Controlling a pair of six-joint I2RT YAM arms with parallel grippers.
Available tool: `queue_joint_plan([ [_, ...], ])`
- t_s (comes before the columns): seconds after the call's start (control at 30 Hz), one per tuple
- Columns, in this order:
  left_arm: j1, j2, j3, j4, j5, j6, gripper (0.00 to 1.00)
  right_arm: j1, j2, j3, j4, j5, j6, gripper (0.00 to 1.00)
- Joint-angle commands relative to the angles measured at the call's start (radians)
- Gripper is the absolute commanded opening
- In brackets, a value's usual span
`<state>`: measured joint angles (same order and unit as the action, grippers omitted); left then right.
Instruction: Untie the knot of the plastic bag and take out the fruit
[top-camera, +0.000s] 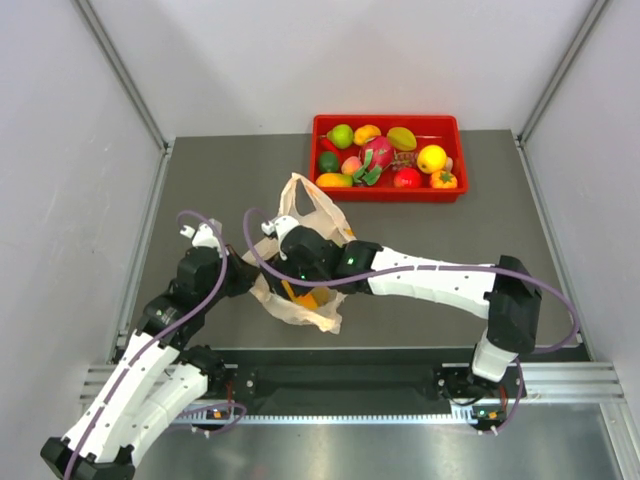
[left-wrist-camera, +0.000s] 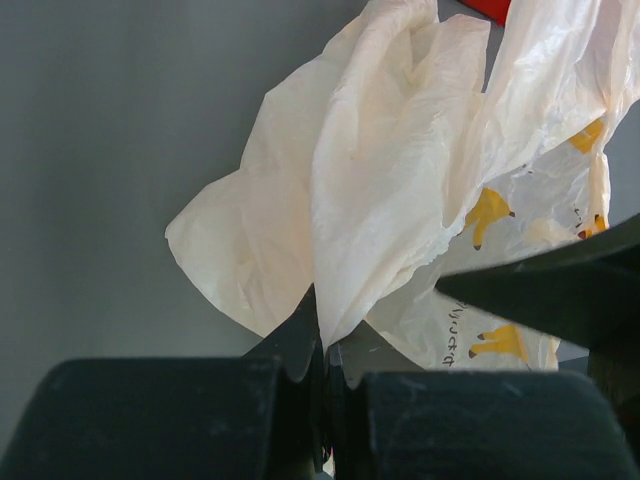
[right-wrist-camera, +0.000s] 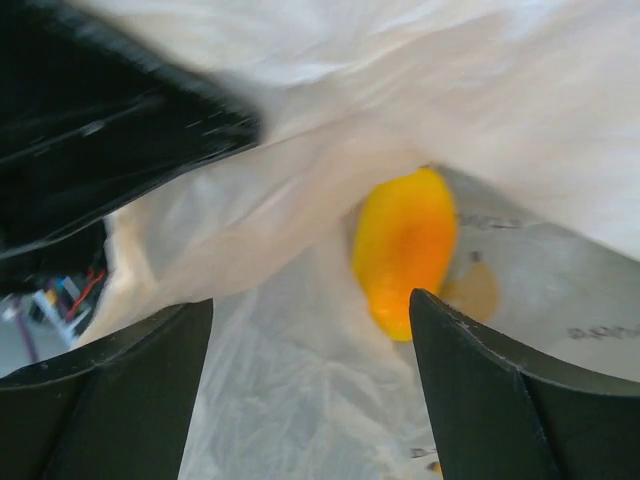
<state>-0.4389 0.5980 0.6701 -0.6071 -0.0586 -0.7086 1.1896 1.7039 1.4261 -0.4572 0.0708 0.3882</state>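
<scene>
Peach film, thin and crinkly, sat pinched in my left claw (left-wrist-camera: 322, 352), its jaws clenched on one fold of the translucent peach-orange plastic bag (left-wrist-camera: 390, 170) with small yellow prints. My right claw (right-wrist-camera: 310, 305) hung released, fingers (right-wrist-camera: 480, 400) wide apart, pushed into the bag's mouth. Just beyond it, at one o'clock in its wrist view, a glossy orange-yellow toy fruit (right-wrist-camera: 405, 245) lay inside the bag, with no finger on it as far as I could see.

From above, the bag lay on the grey table (top-camera: 450, 250) between my two wrists, its handle loops (top-camera: 305, 195) slack toward twelve o'clock. I found no knot in any view and the mouth gaped, so I judged the untying done.

At one o'clock from the bag, the red rectangular tray (top-camera: 388, 119) held a heap of toy fruits (top-camera: 432, 158). Whether any came from the bag I could not tell. Left to do, I reckoned: close on the orange piece, lift it out, then check for more inside.
</scene>
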Motion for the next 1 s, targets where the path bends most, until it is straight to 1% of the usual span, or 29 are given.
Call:
queue_joint_plan([
  [0.0, 0.005, -0.018, 0.006, -0.01, 0.003, 0.004, 0.0, -0.031, -0.027, 0.037, -0.018, 0.178, 0.011, 0.79],
  [0.13, 0.005, -0.02, 0.008, -0.01, 0.005, 0.004, 0.0, -0.082, 0.042, 0.068, -0.057, 0.181, 0.006, 0.79],
  [0.27, 0.005, -0.021, 0.011, -0.011, 0.003, 0.006, 0.0, -0.097, 0.06, 0.025, 0.023, 0.156, -0.002, 0.8],
  [0.4, 0.005, -0.024, 0.003, -0.01, 0.009, 0.006, 0.0, -0.111, 0.138, 0.053, 0.034, 0.112, -0.009, 0.81],
  [0.5, 0.005, -0.026, 0.005, -0.013, 0.008, 0.006, 0.0, -0.104, 0.18, 0.068, 0.045, 0.074, -0.011, 0.86],
  [0.53, 0.005, -0.026, 0.006, -0.013, 0.003, 0.005, 0.0, -0.101, 0.189, 0.071, 0.046, 0.078, -0.011, 0.87],
  [0.6, 0.005, -0.03, 0.005, -0.016, 0.002, 0.004, 0.0, -0.096, 0.217, 0.071, 0.048, 0.08, -0.006, 0.94],
  [0.67, 0.005, -0.033, 0.0, -0.017, 0.0, -0.002, 0.0, -0.093, 0.241, 0.065, 0.048, 0.093, 0.009, 0.97],
  [0.83, 0.005, -0.055, -0.015, -0.014, 0.0, -0.02, 0.0, -0.085, 0.257, 0.016, 0.092, 0.113, 0.043, 0.97],
  [0.93, 0.005, -0.061, -0.02, -0.011, -0.001, -0.025, 0.0, -0.074, 0.283, 0.014, 0.094, 0.115, 0.047, 0.98],
  [0.97, 0.005, -0.06, -0.021, -0.01, -0.001, -0.023, 0.0, -0.073, 0.301, 0.016, 0.092, 0.115, 0.049, 0.96],
])
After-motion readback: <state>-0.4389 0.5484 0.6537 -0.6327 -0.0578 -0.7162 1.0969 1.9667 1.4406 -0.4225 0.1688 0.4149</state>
